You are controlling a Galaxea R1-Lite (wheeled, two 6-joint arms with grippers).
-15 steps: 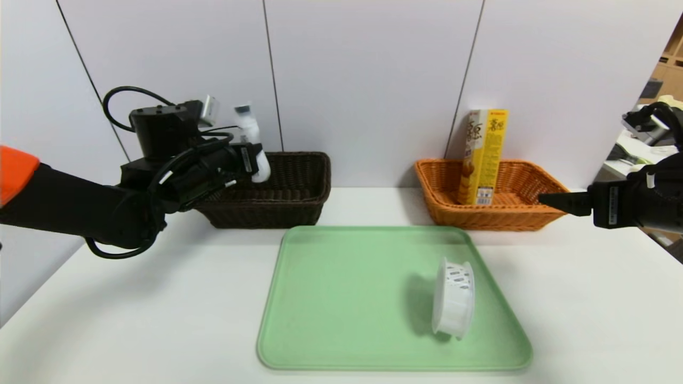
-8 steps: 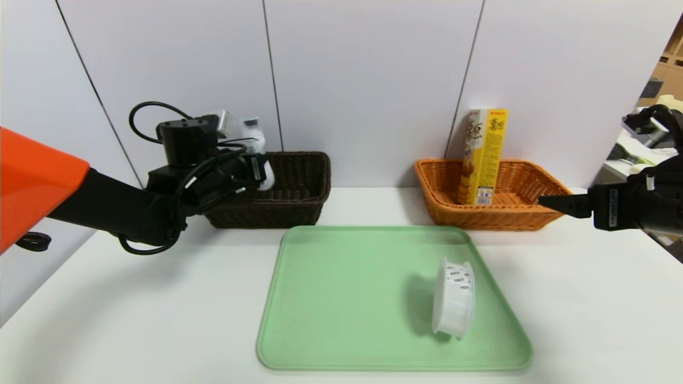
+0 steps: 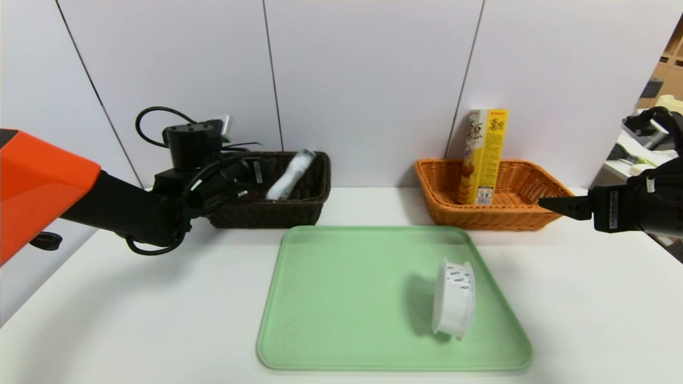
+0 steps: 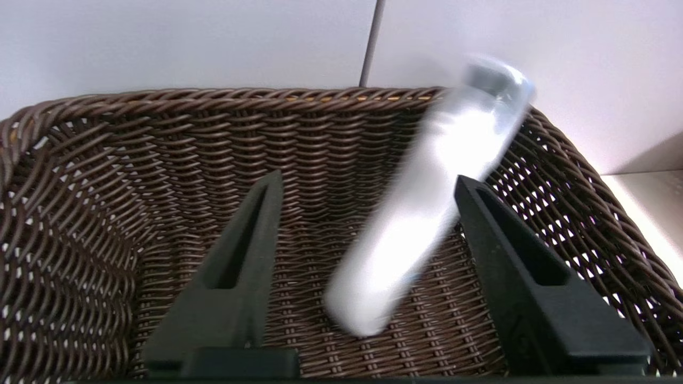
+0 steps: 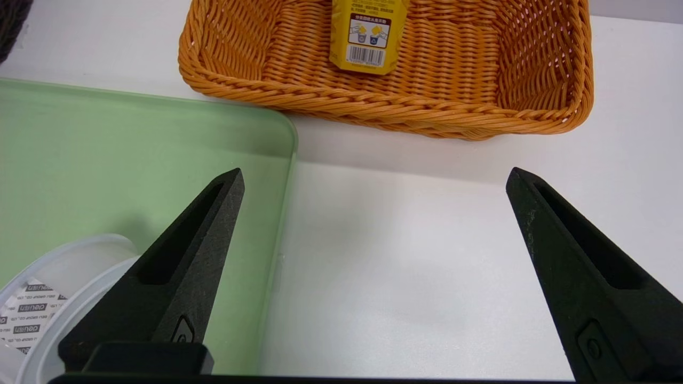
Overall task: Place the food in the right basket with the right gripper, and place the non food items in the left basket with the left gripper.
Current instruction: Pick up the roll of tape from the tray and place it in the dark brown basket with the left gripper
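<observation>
Tilting bottle (image 4: 421, 224) inside dark basket (image 4: 80, 213), left gripper (image 4: 368, 186) spread

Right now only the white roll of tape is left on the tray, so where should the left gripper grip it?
The white roll of tape stands on its edge on the green tray. Probably come from above and pinch across its flat faces; the curved wall would likely roll.

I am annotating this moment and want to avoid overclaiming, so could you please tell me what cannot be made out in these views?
- Slim white bottle: motion-blurred in left wrist view, between the open left gripper fingers; label unreadable, contact uncertain.
- Dark brown basket floor: hidden by its front wall in head view.
- Yellow carton: top cut off in right wrist view.
- White roll of tape: partly behind the right gripper finger.
</observation>
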